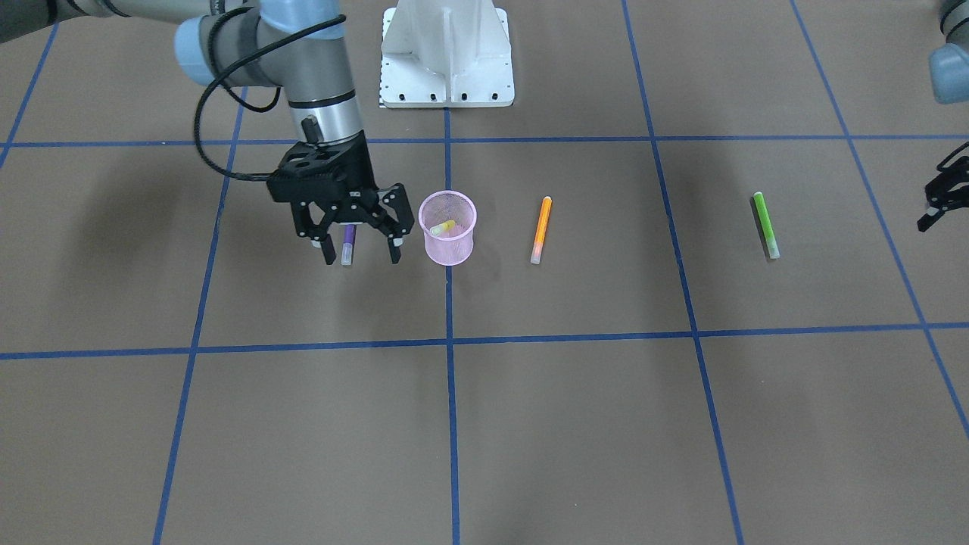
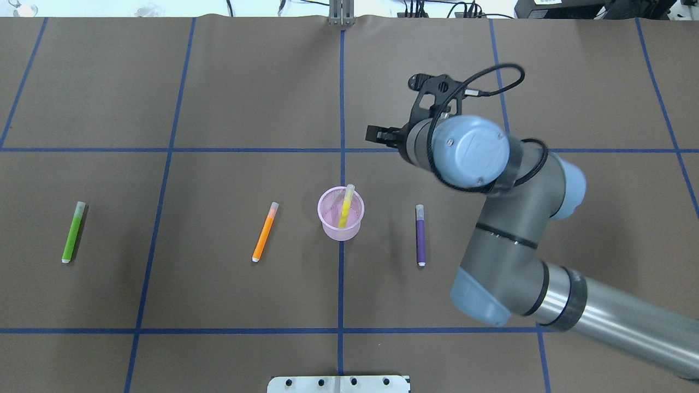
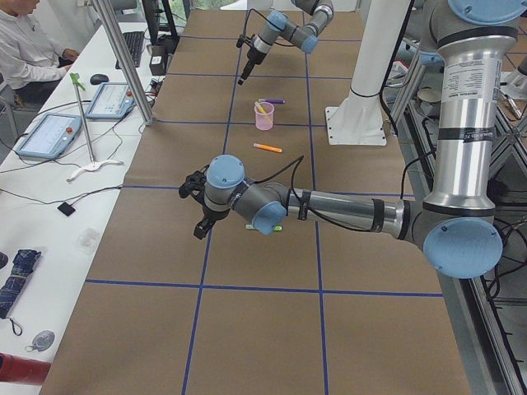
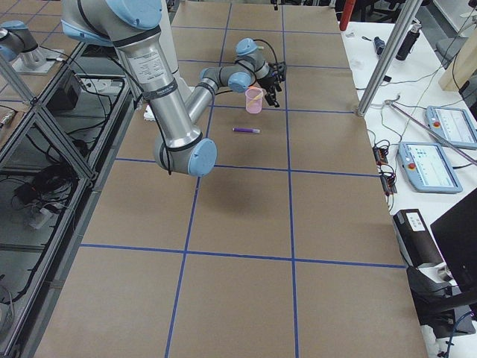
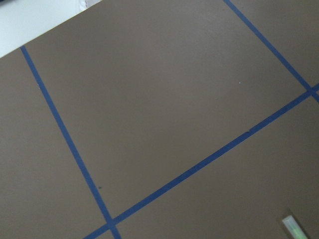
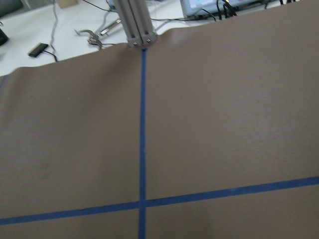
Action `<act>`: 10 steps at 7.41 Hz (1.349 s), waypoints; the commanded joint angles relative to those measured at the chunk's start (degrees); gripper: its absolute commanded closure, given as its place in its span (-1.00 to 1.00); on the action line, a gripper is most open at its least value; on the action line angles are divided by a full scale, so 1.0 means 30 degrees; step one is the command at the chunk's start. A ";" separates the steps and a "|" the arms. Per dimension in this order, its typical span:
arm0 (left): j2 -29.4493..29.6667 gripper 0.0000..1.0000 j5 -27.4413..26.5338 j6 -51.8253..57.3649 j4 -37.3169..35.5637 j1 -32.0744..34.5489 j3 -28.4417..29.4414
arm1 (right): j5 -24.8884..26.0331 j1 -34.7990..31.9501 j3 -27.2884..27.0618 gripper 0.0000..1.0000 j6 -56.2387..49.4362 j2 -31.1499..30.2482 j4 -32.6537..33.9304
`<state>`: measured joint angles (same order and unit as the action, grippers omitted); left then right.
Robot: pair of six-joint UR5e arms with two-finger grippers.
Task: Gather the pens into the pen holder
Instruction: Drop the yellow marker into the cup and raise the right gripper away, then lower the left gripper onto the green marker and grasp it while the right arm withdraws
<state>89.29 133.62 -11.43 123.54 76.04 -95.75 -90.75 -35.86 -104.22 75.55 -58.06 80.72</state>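
The pink mesh pen holder point(image 1: 447, 231) stands upright mid-table, with the yellow pen point(image 1: 443, 226) leaning inside it; both also show in the overhead view, holder point(image 2: 333, 229) and pen point(image 2: 345, 206). The purple pen point(image 2: 420, 234) lies on the table beside the holder. The orange pen point(image 2: 265, 232) and the green pen point(image 2: 72, 232) lie on its other side. My right gripper point(image 1: 362, 256) is open and empty, raised over the table next to the holder, and partly covers the purple pen point(image 1: 348, 246) in the front view. My left gripper point(image 1: 939, 203) is cut off at the frame edge, beyond the green pen point(image 1: 765, 225).
The white robot base point(image 1: 447, 53) stands behind the holder. Blue tape lines point(image 2: 341, 330) grid the brown table. A metal post point(image 2: 341, 13) stands at the far edge. The left wrist view shows bare table and the green pen's cap point(image 5: 294, 229).
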 commanded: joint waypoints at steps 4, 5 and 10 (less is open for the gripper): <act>-0.1428 -0.99 -0.4157 -1.1131 0.2824 -0.6206 0.0072 | -1.1544 -0.9447 -0.0063 -0.99 -1.3404 -0.2966 0.2559; -0.1490 -0.99 -0.4748 -1.1190 0.2824 -0.6796 0.0072 | -1.1962 -1.0071 -0.0092 -0.99 -1.4710 -0.3493 0.2712; -0.1608 -0.64 -0.7154 -1.2128 0.2766 -0.9904 0.0160 | -1.1879 -1.0165 -0.0122 -0.99 -1.4841 -0.3674 0.2567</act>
<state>84.48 113.22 -47.75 131.90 47.72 -95.36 -126.42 -66.32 -104.58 31.07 -69.03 88.42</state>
